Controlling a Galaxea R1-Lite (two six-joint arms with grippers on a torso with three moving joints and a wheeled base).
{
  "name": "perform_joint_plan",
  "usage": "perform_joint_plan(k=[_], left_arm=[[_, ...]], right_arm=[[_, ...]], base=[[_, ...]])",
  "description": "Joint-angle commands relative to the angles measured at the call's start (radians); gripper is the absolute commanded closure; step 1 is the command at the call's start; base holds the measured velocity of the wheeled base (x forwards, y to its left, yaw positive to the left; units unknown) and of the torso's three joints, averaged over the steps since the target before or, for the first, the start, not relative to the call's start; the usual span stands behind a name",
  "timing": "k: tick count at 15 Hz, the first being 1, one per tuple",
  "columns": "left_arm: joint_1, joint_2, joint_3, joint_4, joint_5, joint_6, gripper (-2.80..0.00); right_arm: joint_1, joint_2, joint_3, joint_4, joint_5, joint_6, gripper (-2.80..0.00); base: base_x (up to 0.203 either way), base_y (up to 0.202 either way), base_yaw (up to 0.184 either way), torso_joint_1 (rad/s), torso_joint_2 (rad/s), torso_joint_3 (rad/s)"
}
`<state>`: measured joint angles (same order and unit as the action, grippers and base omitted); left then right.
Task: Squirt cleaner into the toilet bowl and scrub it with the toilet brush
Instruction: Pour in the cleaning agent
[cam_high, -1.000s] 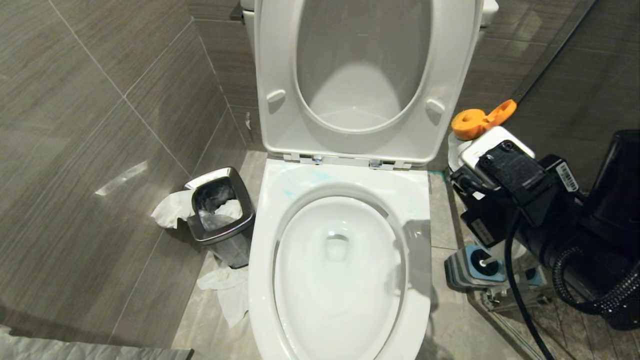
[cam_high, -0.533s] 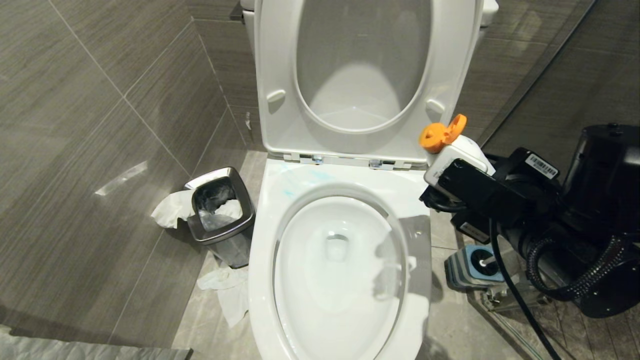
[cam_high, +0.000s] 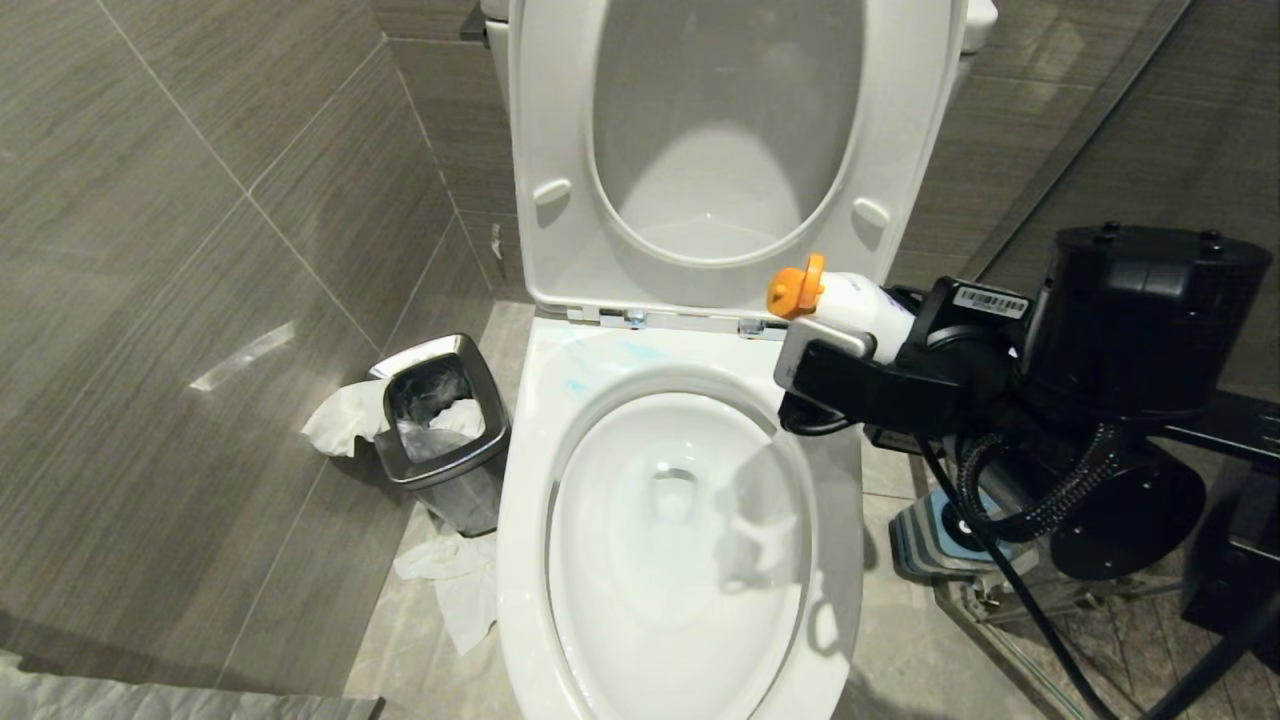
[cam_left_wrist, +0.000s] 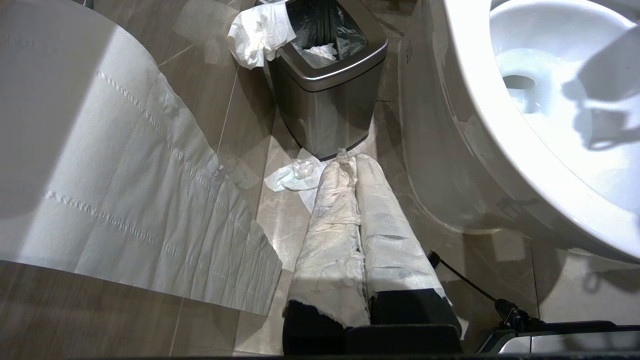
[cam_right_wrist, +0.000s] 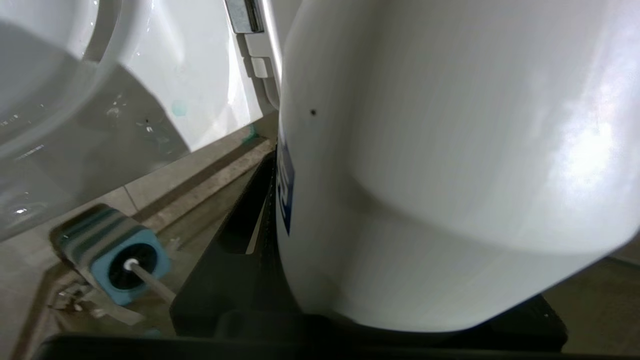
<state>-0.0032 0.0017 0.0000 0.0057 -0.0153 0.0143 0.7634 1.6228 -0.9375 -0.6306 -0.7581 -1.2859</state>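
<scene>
The toilet bowl (cam_high: 528, 500) stands open, with its seat and lid (cam_high: 560, 150) raised. Pale blue smears of cleaner (cam_high: 600, 358) mark the back left of the rim. My right gripper (cam_high: 835, 338) is shut on a white bottle (cam_high: 860, 305) with an orange cap (cam_high: 795, 285). The bottle lies nearly level, its cap pointing left over the rim's back right corner. That bottle (cam_right_wrist: 440, 165) fills the right half of the right wrist view. The toilet brush handle (cam_right_wrist: 150, 281) sticks out of its blue-and-grey holder (cam_right_wrist: 112, 252) on the floor; its bristle head is hidden. My left gripper (cam_left_wrist: 350, 159), wrapped in white paper, hangs shut left of the bowl.
A steel-rimmed bin (cam_high: 440, 420) with tissue stands left of the bowl, and crumpled tissue (cam_high: 450, 590) lies on the floor by it. A sheet of toilet paper (cam_left_wrist: 125, 190) hangs close to the left gripper. Grey tiled walls close in on the left and behind.
My right arm has swung left towards the bowl with the bottle. The bottle has rolled from cap-up to nearly level, cap pointing left. The left arm has kept still.
</scene>
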Motion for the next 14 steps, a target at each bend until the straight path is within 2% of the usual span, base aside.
perform_joint_plan(k=[1, 4, 8, 12, 14], left_arm=[[0.000, 0.000, 0.002, 0.000, 0.000, 0.001, 0.00], [0.000, 0.000, 0.002, 0.000, 0.000, 0.000, 0.00], [0.000, 0.000, 0.002, 0.000, 0.000, 0.001, 0.00], [0.000, 0.000, 0.002, 0.000, 0.000, 0.000, 0.00], [0.000, 0.000, 0.002, 0.000, 0.000, 0.001, 0.00]], right_arm=[[-0.001, 0.040, -0.018, -0.003, -0.004, -0.070, 0.00], [-0.001, 0.054, -0.032, -0.004, -0.005, -0.171, 0.00], [-0.001, 0.067, -0.081, -0.004, -0.068, -0.323, 0.00], [-0.001, 0.094, -0.132, -0.003, -0.072, -0.441, 0.00], [0.000, 0.107, -0.136, -0.003, -0.072, -0.456, 0.00]], base=[[0.000, 0.000, 0.000, 0.000, 0.00, 0.000], [0.000, 0.000, 0.000, 0.000, 0.00, 0.000], [0.000, 0.000, 0.000, 0.000, 0.00, 0.000], [0.000, 0.000, 0.000, 0.000, 0.00, 0.000], [0.000, 0.000, 0.000, 0.000, 0.00, 0.000]])
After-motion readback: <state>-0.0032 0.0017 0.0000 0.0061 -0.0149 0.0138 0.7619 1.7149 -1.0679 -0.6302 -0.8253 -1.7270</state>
